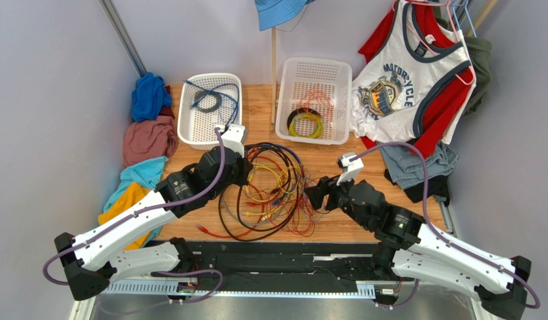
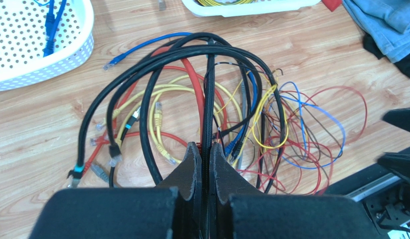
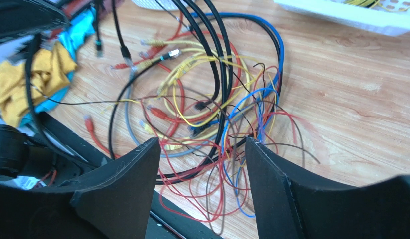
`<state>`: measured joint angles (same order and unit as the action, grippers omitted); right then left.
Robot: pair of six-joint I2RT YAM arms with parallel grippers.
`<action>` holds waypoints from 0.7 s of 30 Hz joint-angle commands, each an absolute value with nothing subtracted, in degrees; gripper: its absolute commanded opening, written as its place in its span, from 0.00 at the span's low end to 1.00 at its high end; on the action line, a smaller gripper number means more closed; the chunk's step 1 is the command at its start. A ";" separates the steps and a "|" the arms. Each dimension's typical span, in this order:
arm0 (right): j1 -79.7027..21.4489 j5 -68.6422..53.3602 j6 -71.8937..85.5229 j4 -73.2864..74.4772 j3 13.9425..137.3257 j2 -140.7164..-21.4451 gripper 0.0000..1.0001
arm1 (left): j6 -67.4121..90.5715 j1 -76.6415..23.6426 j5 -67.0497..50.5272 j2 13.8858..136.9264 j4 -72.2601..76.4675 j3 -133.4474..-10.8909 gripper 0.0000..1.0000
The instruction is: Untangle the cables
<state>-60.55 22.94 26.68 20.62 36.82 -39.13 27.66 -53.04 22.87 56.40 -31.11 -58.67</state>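
Note:
The cables lie in one tangle on the wooden table between the arms: thick black loops, yellow, red and blue leads, and thin red wires. My left gripper is at the tangle's left side. In the left wrist view it is shut on a black braided cable that runs straight up between its fingers. My right gripper stands at the tangle's right edge. Its jaws are open wide above the thin red and blue wires, gripping nothing.
A white basket at the back left holds a blue cable and a small black coil. A second white basket holds a yellow-green coil. Clothes are piled along the left; shirts hang at the right. A black rail edges the front.

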 commanded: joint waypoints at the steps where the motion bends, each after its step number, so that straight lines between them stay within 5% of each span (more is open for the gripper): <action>1: -60.38 23.12 25.84 21.46 37.45 -36.04 0.67 | 25.57 -51.95 23.47 56.16 -28.13 -59.77 0.00; 9: -60.47 19.17 26.28 12.05 35.42 -33.49 0.67 | 24.52 -51.42 16.88 50.81 -22.34 -55.29 0.00; 21: -59.15 5.63 28.64 -2.45 45.09 -52.73 0.66 | 23.74 -51.42 6.52 41.58 -14.94 -46.93 0.00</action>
